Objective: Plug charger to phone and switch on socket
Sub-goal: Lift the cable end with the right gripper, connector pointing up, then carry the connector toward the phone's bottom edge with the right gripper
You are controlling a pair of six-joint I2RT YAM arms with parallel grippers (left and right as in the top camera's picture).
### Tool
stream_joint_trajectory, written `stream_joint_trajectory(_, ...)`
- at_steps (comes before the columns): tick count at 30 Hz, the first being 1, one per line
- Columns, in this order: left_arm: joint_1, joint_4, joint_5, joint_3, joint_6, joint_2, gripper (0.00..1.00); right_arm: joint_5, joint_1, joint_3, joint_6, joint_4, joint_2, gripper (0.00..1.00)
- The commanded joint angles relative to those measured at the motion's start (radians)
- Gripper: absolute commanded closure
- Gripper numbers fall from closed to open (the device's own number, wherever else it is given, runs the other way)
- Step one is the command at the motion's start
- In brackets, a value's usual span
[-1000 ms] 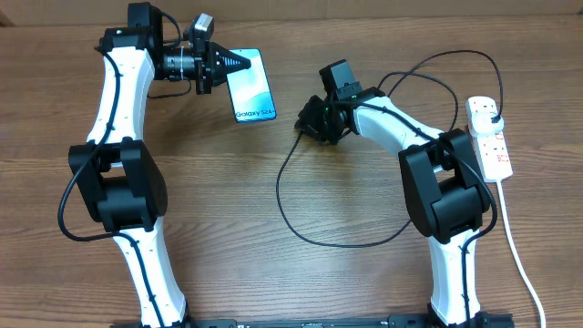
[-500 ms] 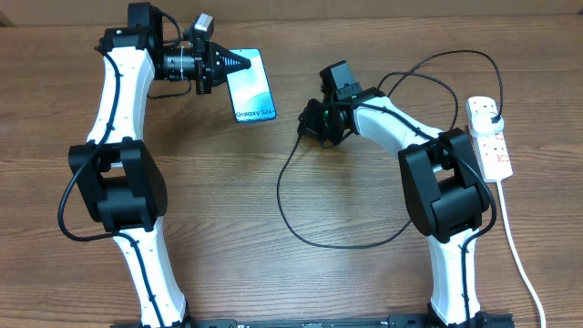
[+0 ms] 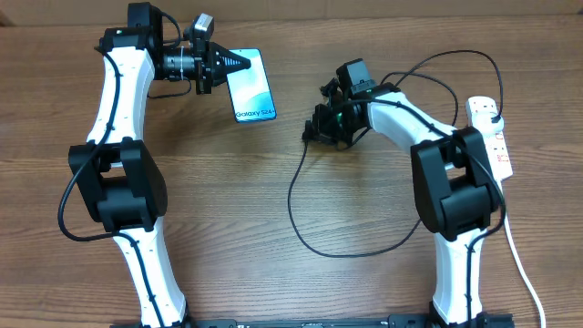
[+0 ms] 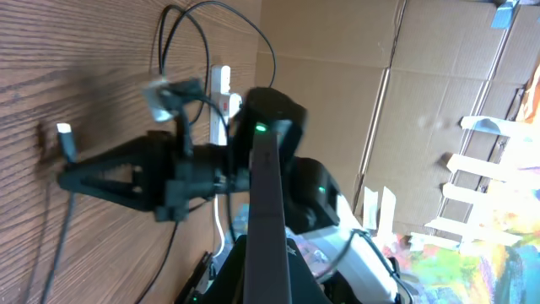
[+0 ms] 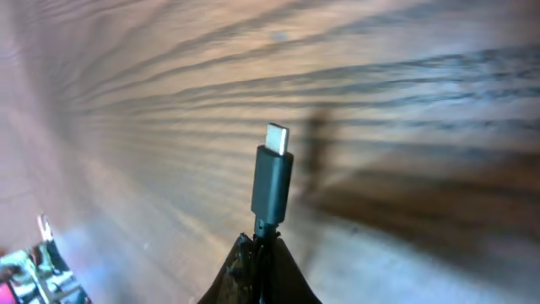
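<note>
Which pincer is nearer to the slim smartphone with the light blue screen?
Left. The left pincer is shut on an edge of the slim blue-screened smartphone; the right pincer is apart, off to its right, gripping the thin black cable.

charger (image 5: 272,181) tip in right gripper (image 5: 260,245) (metal end up), prob. off table (image 5: 405,101)

A brown wood-grain tabletop (image 3: 228,210) carries the socket (image 3: 493,138), a white power strip lying along the right edge. Its thick white cord (image 3: 516,248) trails to the near right corner. The charger (image 3: 291,196) lies in thin black loops across the middle. Near the far edge is the phone (image 3: 252,87); it is held up off the wood.
</note>
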Motion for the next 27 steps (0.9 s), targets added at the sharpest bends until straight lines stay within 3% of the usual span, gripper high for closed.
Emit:
stream_joint_trajectory(1,0.0,-0.002,0.034,0.016,0.019,-0.048,0.96,-0.035,0.001,0.0,-0.067,-0.011,-0.118,0.96)
stream_joint_trajectory(27,-0.039,-0.003,0.035,0.016,0.02,-0.048,0.96,-0.077,0.001,0.0,-0.238,-0.195,-0.344,0.96)
